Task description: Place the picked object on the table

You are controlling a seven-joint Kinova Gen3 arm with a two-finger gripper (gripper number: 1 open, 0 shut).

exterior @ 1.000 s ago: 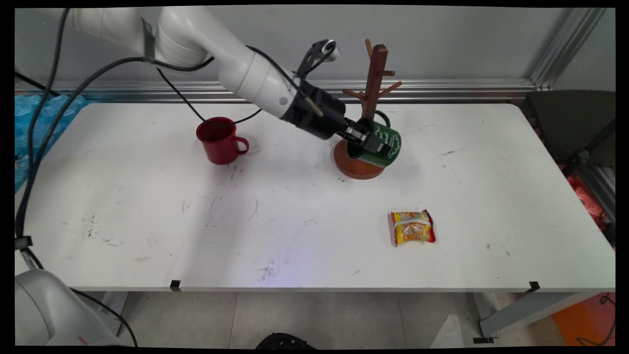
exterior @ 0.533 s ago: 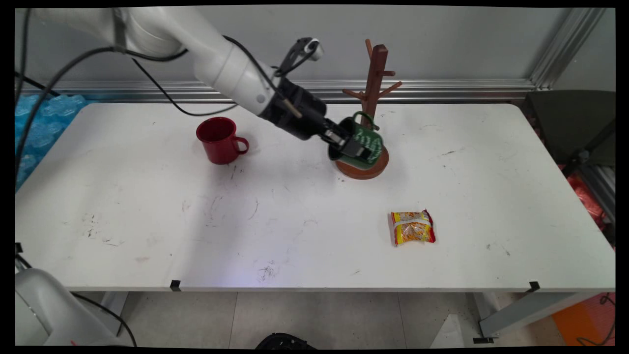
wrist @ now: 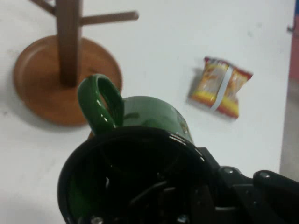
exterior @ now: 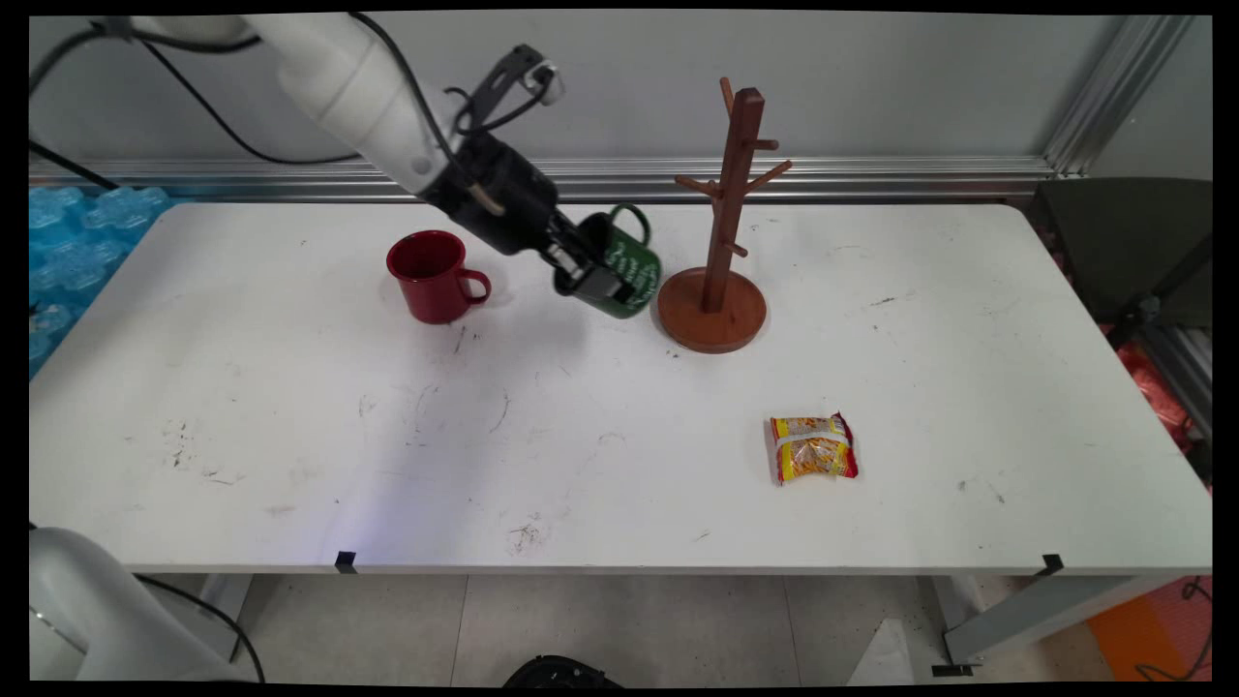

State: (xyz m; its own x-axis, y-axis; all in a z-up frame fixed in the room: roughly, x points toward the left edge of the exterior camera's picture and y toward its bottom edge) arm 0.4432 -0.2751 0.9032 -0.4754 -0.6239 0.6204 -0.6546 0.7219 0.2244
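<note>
Gripping a glossy green mug [exterior: 619, 273] by its rim, the black gripper [exterior: 581, 271] holds it tilted above the white table [exterior: 290, 436], clear of the surface. One finger reaches down inside the cup and the other presses the outer wall, so the fingers stand narrow around the rim. The mug hangs between the red mug [exterior: 433, 276] and the wooden mug tree [exterior: 721, 242], near the tree's round base but apart from it. Its looped handle points up and away from the gripper, and pale lettering on its side is too small to read.

From the hand view the green mug [wrist: 135, 158] shows a dark interior, where only the gripper's linkage can be made out; whether anything else lies inside cannot be told. Its lower rim is cut off at the bottom edge.

The red mug stands upright, smooth and enamel-like, its inside in shadow. The mug tree is turned brown wood with bare slanted pegs. A crinkled yellow and red snack packet [exterior: 813, 448] lies flat, well apart towards the near side.
</note>
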